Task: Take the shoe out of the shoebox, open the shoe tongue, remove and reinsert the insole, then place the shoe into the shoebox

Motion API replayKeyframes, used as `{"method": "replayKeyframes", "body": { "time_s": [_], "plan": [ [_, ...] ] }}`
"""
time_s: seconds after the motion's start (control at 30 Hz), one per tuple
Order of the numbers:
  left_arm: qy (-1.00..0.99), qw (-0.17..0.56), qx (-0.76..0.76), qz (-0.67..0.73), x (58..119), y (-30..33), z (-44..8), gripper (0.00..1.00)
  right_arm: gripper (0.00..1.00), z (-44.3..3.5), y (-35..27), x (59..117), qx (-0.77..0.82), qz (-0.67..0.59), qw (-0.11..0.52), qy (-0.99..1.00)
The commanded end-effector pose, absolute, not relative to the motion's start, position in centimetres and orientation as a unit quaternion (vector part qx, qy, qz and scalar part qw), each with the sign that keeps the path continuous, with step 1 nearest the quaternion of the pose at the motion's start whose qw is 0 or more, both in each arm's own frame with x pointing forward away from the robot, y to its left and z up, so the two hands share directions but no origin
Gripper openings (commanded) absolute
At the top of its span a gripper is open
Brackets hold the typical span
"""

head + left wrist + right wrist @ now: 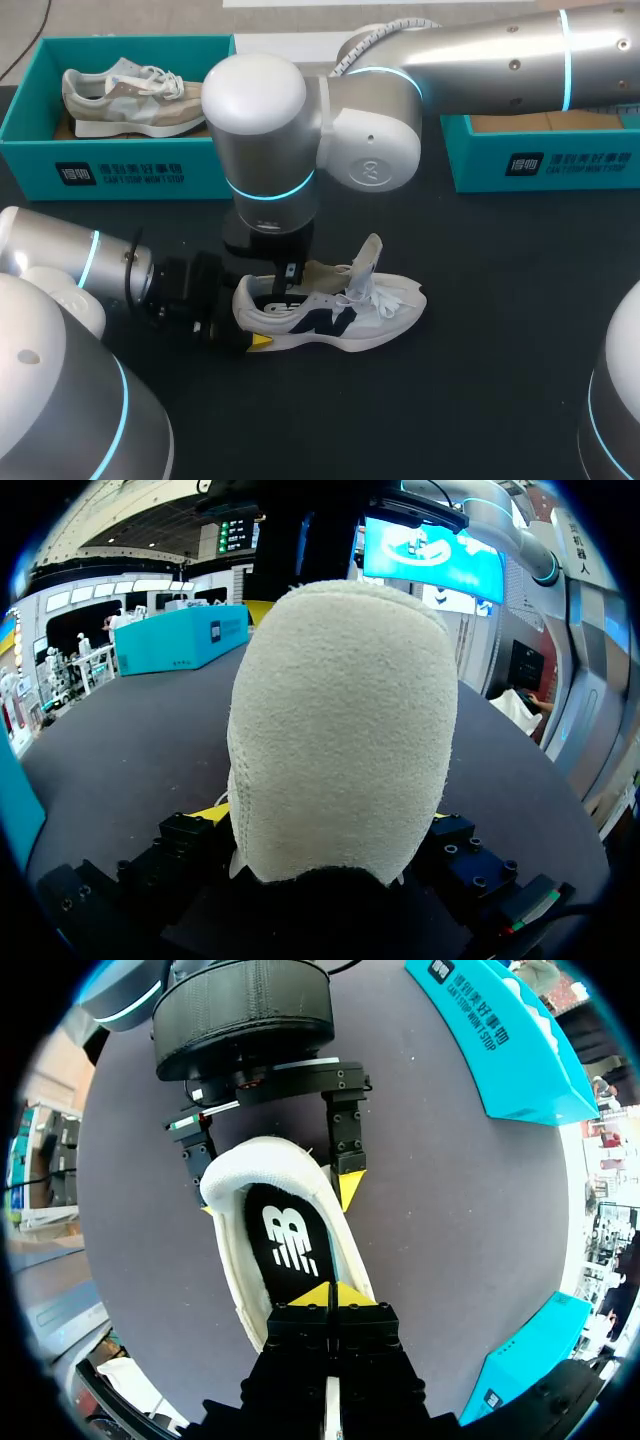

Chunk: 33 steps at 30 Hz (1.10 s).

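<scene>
Left gripper (252, 338) (one yellow tip on each side) clamps the heel of the white sneaker (380, 310), which stands upright on the dark table (500, 380). Right gripper (330, 1295), fingers closed tip to tip, is at the single black insole (288, 1238) inside that sneaker; whether it pinches the insole cannot be told. Markings: a white logo on the insole and a dark mark on the sneaker's side. Farther back are two teal boxes, each with white print on its front wall: left shoebox (120, 165), holding a second, beige sneaker (130, 95), and right shoebox (545, 160). Count: two sneakers, two boxes.
</scene>
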<state>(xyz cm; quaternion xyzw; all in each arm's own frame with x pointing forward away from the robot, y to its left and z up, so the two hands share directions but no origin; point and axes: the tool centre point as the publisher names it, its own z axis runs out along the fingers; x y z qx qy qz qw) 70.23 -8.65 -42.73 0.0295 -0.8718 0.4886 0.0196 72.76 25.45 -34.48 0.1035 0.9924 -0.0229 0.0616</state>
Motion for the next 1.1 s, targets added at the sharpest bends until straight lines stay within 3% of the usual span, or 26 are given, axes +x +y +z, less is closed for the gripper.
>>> {"method": "replayKeyframes", "body": {
  "time_s": [0.03, 1.03, 1.1],
  "plan": [
    [-0.873, 0.019, 0.03, 0.487, 70.4, -8.7, -43.3, 0.0, 0.0, -34.5, 25.4, 72.6, 0.104, -0.023, 0.063, 0.992],
    [-0.873, 0.019, 0.03, 0.487, 70.4, -8.7, -43.3, 0.0, 0.0, -37.8, 24.0, 72.2, 0.071, -0.033, 0.017, 0.997],
    [-0.873, 0.019, 0.03, 0.487, 70.4, -8.7, -43.3, 0.0, 0.07, -38.0, 23.9, 72.3, 0.07, -0.035, 0.017, 0.997]
  ]
}}
